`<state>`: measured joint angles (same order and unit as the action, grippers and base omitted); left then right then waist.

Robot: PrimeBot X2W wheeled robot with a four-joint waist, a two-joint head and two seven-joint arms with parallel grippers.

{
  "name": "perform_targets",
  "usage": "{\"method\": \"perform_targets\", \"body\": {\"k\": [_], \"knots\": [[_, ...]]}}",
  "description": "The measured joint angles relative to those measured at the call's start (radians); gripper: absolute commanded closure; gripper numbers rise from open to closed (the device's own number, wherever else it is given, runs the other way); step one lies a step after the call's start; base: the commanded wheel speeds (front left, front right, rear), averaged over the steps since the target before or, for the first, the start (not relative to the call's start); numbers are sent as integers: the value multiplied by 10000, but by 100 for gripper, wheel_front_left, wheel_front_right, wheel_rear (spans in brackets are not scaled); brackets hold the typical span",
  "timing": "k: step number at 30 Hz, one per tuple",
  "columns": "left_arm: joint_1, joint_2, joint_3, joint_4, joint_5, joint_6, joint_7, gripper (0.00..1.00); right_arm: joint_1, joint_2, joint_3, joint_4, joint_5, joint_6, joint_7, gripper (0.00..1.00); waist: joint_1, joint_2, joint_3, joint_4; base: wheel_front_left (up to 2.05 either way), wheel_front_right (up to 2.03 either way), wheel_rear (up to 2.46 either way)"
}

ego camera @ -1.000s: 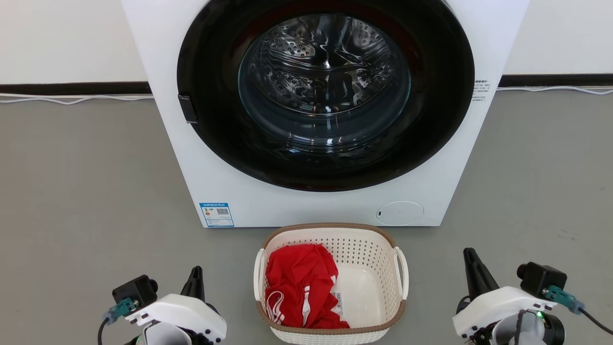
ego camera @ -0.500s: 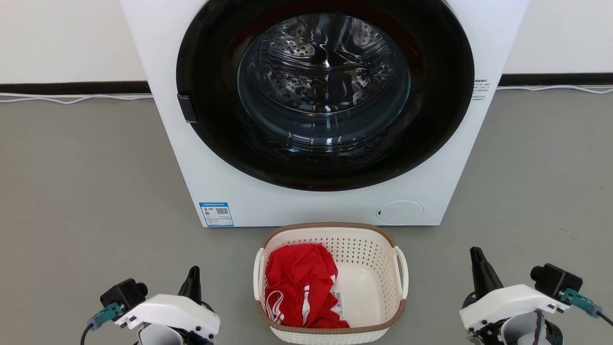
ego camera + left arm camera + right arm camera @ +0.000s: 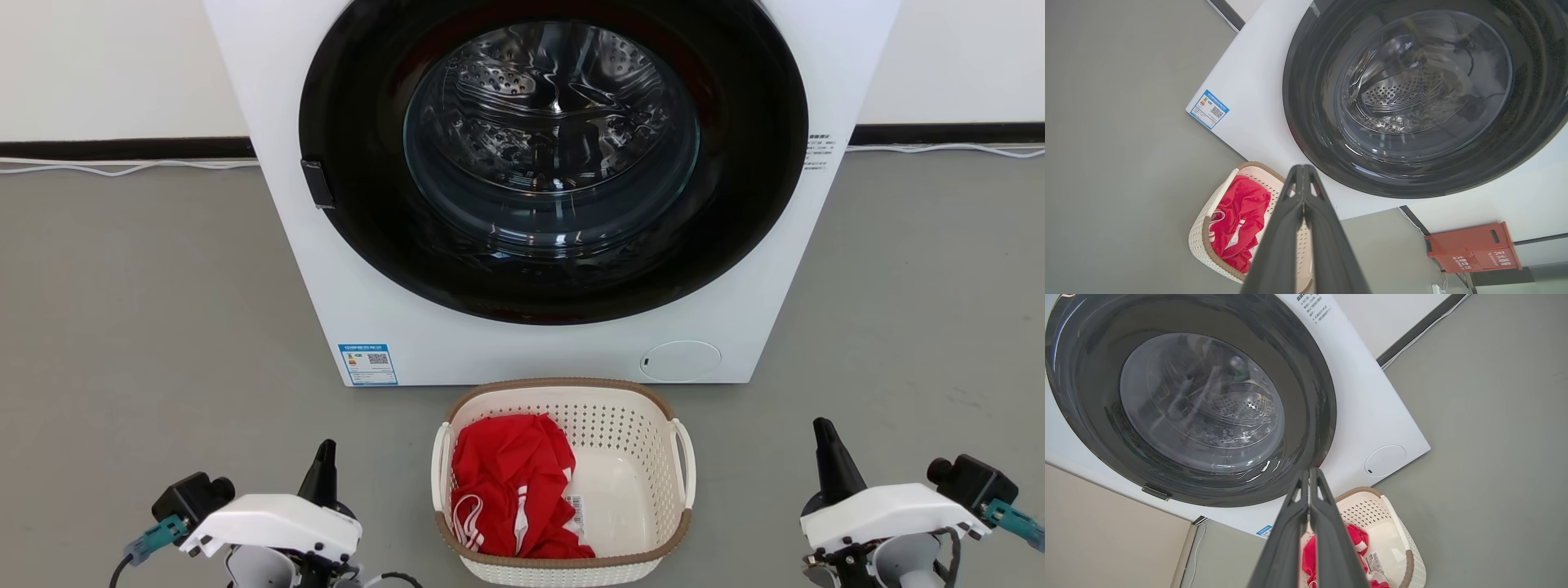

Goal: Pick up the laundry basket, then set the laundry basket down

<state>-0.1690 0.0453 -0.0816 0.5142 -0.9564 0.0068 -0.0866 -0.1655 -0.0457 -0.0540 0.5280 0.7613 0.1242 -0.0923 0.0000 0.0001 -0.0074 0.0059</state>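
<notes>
Laundry basket (image 3: 620, 429) is seen standing on the floor (image 3: 163, 327), just before the washing machine (image 3: 408, 327), flanked by the left pincer (image 3: 326, 456) and right pincer (image 3: 824, 434), both pressed fully together with nothing held. A basket awaiting its lift and one already set down are fitted equally, so no move is bidden. Open floor is left at both sides; forward room is closed off by the washing machine.

I see the laundry basket (image 3: 633, 437) upright on the floor (image 3: 163, 327), just in front of the washing machine (image 3: 392, 318). Cream perforated plastic, brown woven-look rim, white loop handle each side, red garment (image 3: 506, 474) bunched in its left half.
</notes>
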Motion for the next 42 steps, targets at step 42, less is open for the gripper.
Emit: {"method": "perform_targets", "body": {"k": [42], "knots": [[446, -46, 993, -1440, -3893, -788, 1193, 100, 418, -2, -462, -1517, 5095, -6, 1202, 100, 0, 0, 64, -36, 0, 0, 0]]}}
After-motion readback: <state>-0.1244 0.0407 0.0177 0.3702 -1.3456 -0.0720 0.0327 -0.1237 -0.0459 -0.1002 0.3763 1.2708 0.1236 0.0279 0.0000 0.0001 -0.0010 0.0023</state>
